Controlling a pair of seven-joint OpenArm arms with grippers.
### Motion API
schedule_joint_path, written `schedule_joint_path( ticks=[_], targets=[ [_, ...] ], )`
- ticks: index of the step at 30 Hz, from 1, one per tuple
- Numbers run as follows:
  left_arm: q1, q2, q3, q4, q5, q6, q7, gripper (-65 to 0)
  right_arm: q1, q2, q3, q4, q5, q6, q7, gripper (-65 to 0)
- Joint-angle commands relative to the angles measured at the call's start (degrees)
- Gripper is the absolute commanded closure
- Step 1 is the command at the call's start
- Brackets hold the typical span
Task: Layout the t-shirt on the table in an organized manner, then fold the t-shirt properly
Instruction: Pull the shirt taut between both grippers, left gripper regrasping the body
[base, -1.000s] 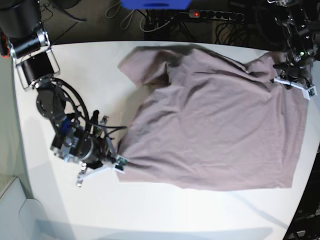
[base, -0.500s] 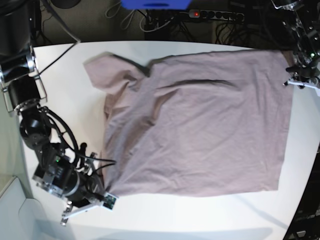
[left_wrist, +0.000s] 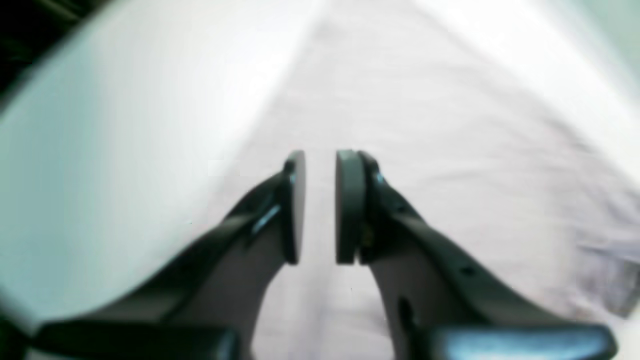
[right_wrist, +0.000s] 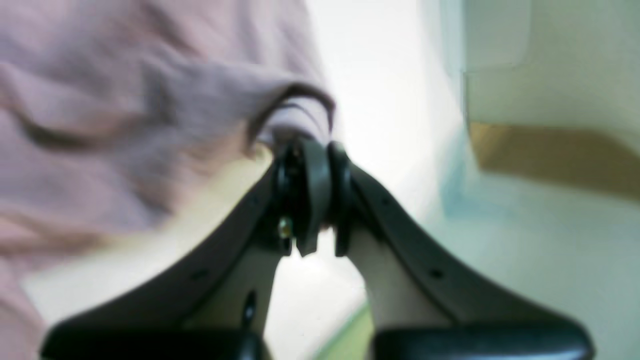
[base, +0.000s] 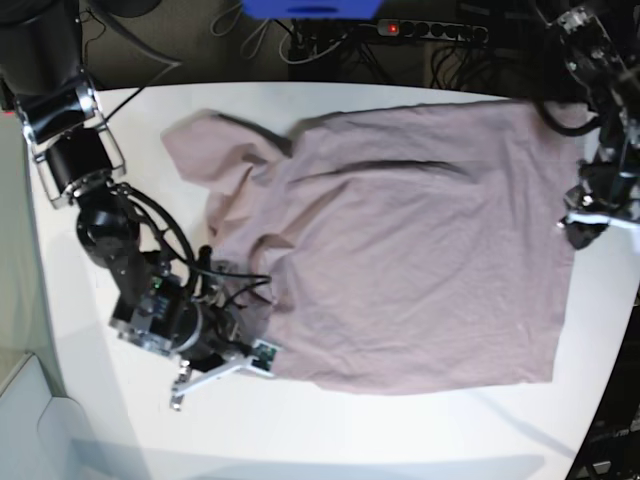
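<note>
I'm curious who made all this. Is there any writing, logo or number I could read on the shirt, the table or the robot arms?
None can be read.
t-shirt: plain, no print.
table: bare white, no marks.
right gripper: small tag with marks, too small to read.
Both wrist views are blurred and show no lettering.

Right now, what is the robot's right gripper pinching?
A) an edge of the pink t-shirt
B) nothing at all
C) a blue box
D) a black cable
A: in the right wrist view the right gripper has its jaws shut on a bunched edge of the t-shirt, and the base view shows it holding the shirt's lower corner up above the table.
</note>
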Motion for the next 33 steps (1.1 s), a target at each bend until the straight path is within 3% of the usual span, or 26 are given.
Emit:
schedule_joint_path(
  ticks=[1,4,7,13,18,24,33],
  targets=[
    [-1.9,0.5,1.9,-0.8,-0.5,1.0,-0.3,-10.5,1.0,-0.2,0.4,0.9,-0.5,-0.1,0.3,0.0],
    [-5.1,4.1,8.4,-8.1,5.7,1.0,-0.9,-10.4,-0.6,-2.4,0.4,0.9,-1.8,-0.1,0.3,0.0],
    [-7.7,6.7,13.3,-15.4,11.2,1.1,-1.6,-10.1,-2.3,-5.3,0.3,0.8,-7.7,-0.1,0.6,0.0],
    [-8.6,7.3,16.7,-23.6,20.7,0.8,-2.3,0.0,-3.5,-9.1,0.3,0.6,-14.8,-0.1,0.9,0.0],
    [-7.0,2.2,16.7,-28.4,23.2,0.6,-6.4,-0.5,-2.8,-8.9,0.5,0.7,-15.1,-0.1,0.9,0.0],
    [-5.0,-5.0,16.7,-35.4,22.9,0.6,-12.6,-0.4,0.4,-6.2,0.4,0.8,-15.1,-0.1,0.9,0.0],
    [-4.8,-8.7,16.6,-35.7,22.9,0.6,-13.6,-0.4,5.2,-4.9,0.7,0.4,-15.1,-0.1,1.8,0.0]
  ],
)
